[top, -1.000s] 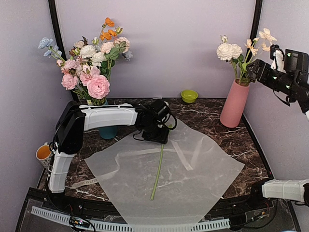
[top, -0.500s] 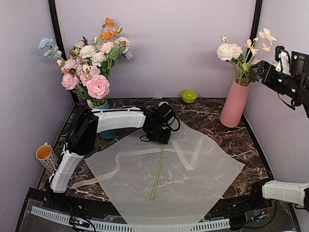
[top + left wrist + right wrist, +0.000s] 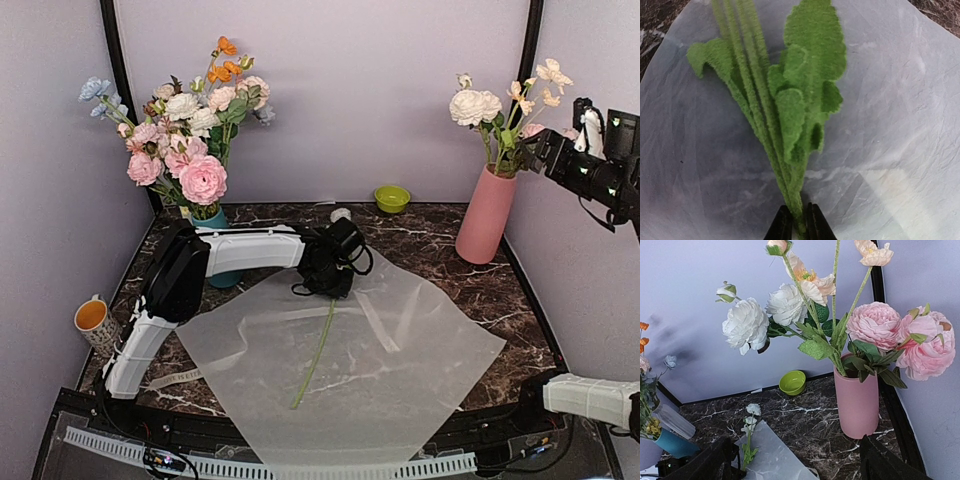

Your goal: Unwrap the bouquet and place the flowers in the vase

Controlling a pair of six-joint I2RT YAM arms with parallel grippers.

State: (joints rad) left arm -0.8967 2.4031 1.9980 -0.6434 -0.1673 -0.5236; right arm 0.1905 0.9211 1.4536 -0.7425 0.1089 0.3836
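1. At the far left of the top view, a mug (image 3: 90, 316) with an orange inside is being shown at the table edge. A loose ribbon strip (image 3: 175, 378) is lying on the marble to its lower right.
2. In the upper left, a large mixed arrangement (image 3: 190, 130) is being carried by a teal vase (image 3: 224, 274).
3. Left of centre, the left gripper (image 3: 799, 222) is being held low over the paper sheet (image 3: 420, 350). Its jaws are being pressed together on the middle of a leafy green stem (image 3: 790, 165).
4. That stem is being shown running from the gripper toward the lower centre, flat on the sheet. A small white bloom (image 3: 341, 214) is showing just above the gripper.
5. Right of centre, a green bowl (image 3: 392, 198) is being shown against the back wall.
6. At the right, the flowers (image 3: 475, 105) are being held upright in the vase (image 3: 485, 215), which is standing on the marble, off the sheet.
7. At the upper right, the right gripper (image 3: 796, 455) is being held in the air beside the blooms. Its fingers (image 3: 715, 462) are spread wide, and nothing is being gripped.
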